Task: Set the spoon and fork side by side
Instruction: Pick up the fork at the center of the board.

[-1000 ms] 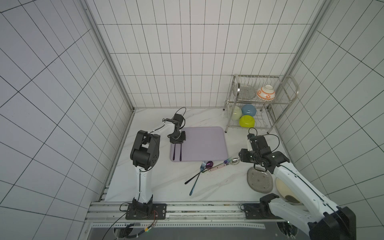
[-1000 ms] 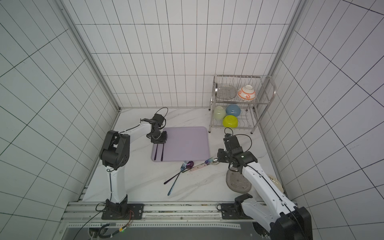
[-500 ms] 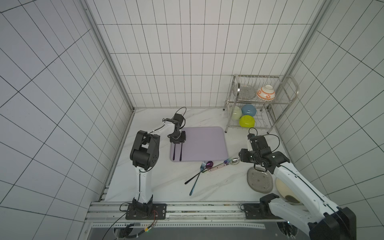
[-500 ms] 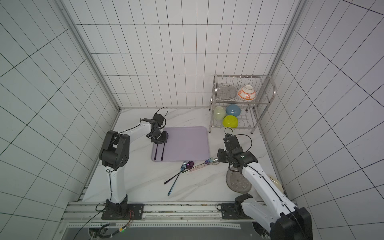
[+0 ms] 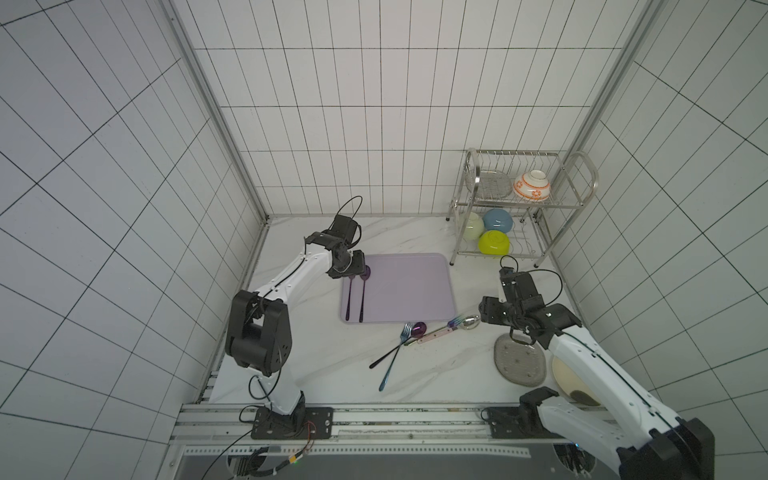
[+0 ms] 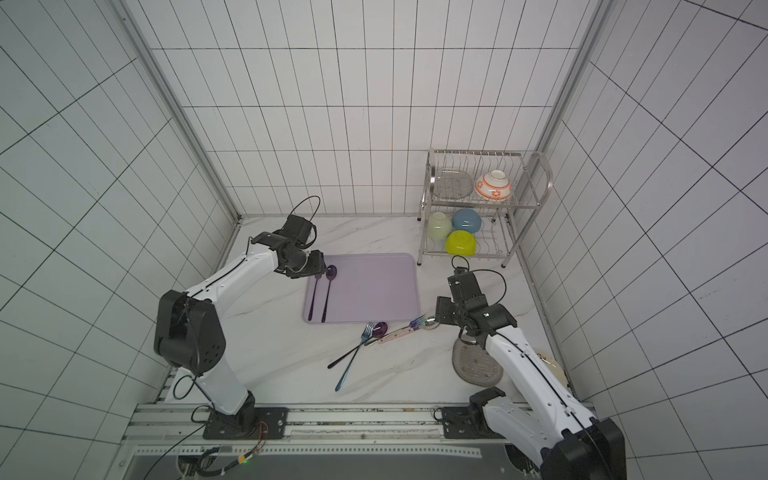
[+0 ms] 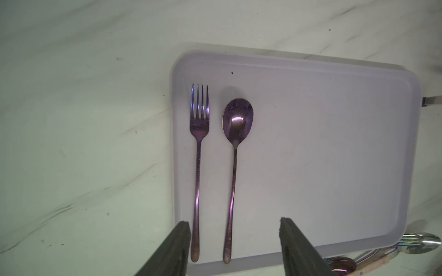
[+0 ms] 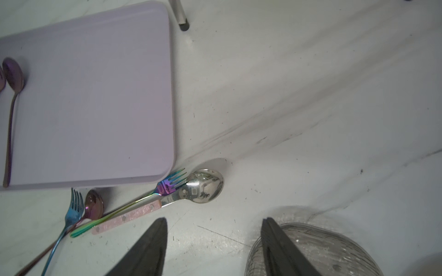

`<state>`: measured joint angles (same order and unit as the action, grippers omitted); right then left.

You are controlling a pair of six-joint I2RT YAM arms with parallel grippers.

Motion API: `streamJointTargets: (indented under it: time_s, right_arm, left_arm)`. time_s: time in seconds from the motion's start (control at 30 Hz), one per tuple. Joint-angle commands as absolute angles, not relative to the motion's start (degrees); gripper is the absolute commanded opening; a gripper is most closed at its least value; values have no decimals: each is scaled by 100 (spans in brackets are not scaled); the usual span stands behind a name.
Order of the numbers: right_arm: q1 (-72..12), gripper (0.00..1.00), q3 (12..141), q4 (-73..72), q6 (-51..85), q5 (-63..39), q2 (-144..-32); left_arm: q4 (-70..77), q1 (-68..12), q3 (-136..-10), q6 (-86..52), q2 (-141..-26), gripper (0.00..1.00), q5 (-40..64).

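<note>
Purple fork (image 7: pixel 198 167) + purple spoon (image 7: pixel 235 148) laid parallel at left edge of lilac tray (image 7: pixel 334 155). Fork left of spoon, not touching; pair judged set.

L gripper (image 7: pixel 234 223) spread wide above fork and spoon heads, nothing gripped. R gripper (image 8: pixel 215 219) also wide, empty, near silver spoon (image 8: pixel 203 186).

Retreat going upward: both fingers well clear of fork handle, so sideways drift harmless.

Marble-look tabletop (image 5: pixel 332 365), white-tiled walls, dish rack (image 5: pixel 515 153) far right, loose cutlery (image 5: pixel 405 332) by tray's near edge.

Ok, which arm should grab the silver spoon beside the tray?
Right. The right gripper, open, hovers next to the silver spoon; the left gripper sits across the tray over the purple fork.
</note>
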<state>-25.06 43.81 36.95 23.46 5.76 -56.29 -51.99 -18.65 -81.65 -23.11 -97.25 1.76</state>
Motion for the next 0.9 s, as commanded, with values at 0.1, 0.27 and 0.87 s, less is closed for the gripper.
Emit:
streamJointTargets:
  time_s: [0.1, 0.27, 0.87]
  right_arm:
    - [-2320, 85, 4653, 3946, 2399, 1171, -5579]
    - [-2357, 77, 4847, 4400, 2550, 726, -5949]
    - [-4293, 53, 4556, 3792, 6806, 696, -6961]
  left_arm:
    - [-5492, -1850, -7565, -2418, -8778, 78, -383]
    - [-5632, -1860, -6832, -2761, -7944, 83, -149]
    - [-4253, -4159, -5139, -2959, -7459, 70, 1202]
